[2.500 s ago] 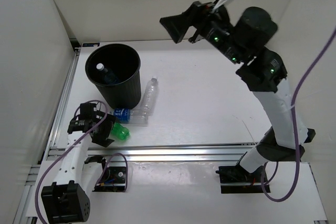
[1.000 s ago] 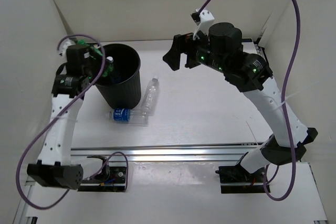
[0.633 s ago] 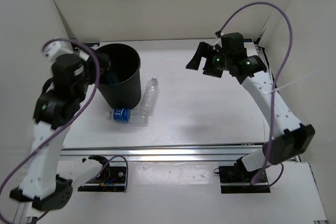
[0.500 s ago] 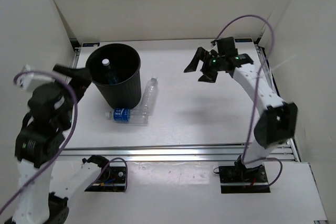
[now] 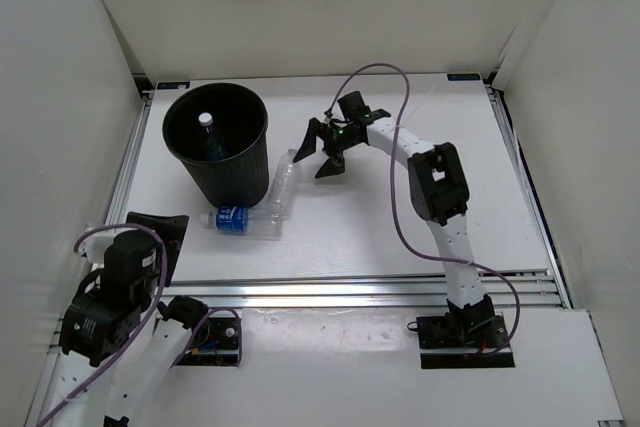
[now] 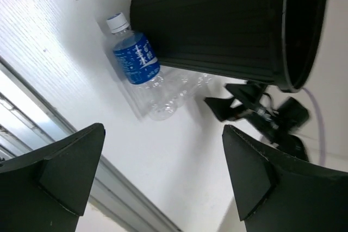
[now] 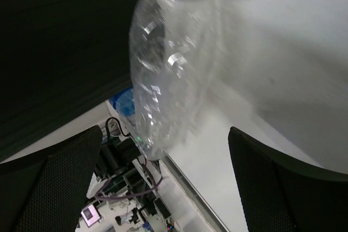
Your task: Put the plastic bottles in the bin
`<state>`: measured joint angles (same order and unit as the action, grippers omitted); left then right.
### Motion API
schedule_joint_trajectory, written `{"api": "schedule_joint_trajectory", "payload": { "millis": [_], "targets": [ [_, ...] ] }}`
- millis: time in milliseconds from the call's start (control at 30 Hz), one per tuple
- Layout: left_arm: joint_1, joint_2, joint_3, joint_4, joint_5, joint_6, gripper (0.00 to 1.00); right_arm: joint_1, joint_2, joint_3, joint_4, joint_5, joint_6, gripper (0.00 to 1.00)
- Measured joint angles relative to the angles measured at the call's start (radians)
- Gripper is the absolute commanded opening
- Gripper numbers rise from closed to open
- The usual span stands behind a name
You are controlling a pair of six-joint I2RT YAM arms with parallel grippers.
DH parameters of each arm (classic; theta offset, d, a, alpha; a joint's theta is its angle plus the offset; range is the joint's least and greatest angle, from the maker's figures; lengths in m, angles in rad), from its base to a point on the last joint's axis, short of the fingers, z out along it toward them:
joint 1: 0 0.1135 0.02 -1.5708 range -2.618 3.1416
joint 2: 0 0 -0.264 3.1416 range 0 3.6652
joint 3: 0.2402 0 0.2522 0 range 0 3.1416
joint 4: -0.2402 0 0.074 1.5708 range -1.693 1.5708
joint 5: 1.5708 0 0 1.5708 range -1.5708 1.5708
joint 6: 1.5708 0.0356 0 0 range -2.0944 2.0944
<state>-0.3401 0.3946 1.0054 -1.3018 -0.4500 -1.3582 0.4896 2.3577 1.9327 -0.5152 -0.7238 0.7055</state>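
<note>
Bottles (image 5: 240,219), two, lie at the bin's (image 5: 236,173) 5 o'clock. Right claw (image 5: 311,164), spread, has dropped to the plain one (image 5: 285,179); left claw (image 6: 163,132), spread, has retreated to 7 o'clock.

There is one bin (image 5: 238,175) – black and round, at about 10 o'clock on the desk (image 5: 400,237).

Three bottles can be counted. One capped bottle (image 5: 207,133) stands inside the bin, with a white cap and a blue label. Two lie on the desk at about 5 o'clock from the bin: one blue-label bottle (image 5: 238,218) and one plain clear bottle (image 5: 285,183). That makes two with blue labels and one with no label. The bottom of the bin is too dark to count anything more there.

There are two arms – the left arm (image 5: 108,315) and the right arm (image 5: 440,197). Each has one gripper, so two: the left gripper (image 5: 160,247) at 8 o'clock and the right gripper (image 5: 318,154) at 3 o'clock from the bin.
</note>
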Motion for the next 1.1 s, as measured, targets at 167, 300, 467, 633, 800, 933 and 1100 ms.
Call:
{"api": "schedule_joint_trajectory", "payload": {
  "millis": [167,300,467,633,800,933,1100],
  "targets": [
    [0.0,-0.074,0.0,-0.031,0.003,-0.08,1.0,0.041,0.13,0.138,0.026,-0.05,0.032,1.0],
    [0.0,-0.076,-0.005,-0.034,0.007,-0.11,1.0,0.055,0.206,0.185,0.037,-0.1,0.083,1.0],
    [0.0,-0.076,-0.019,-0.036,0.013,-0.139,1.0,0.064,0.246,0.241,0.048,-0.123,0.106,0.86],
    [0.0,-0.076,-0.058,-0.039,0.016,-0.166,1.0,0.074,0.278,0.249,0.055,-0.143,0.125,0.44],
    [0.0,-0.08,-0.082,-0.038,0.019,-0.174,1.0,0.061,0.216,0.127,0.087,-0.153,0.109,0.36],
    [0.0,-0.083,-0.11,-0.018,0.018,-0.15,1.0,0.021,0.029,-0.129,0.05,-0.092,0.055,0.32],
    [0.0,-0.063,-0.235,0.129,0.04,-0.108,1.0,-0.045,-0.283,-0.312,-0.075,0.041,0.005,0.29]
  ]
}}
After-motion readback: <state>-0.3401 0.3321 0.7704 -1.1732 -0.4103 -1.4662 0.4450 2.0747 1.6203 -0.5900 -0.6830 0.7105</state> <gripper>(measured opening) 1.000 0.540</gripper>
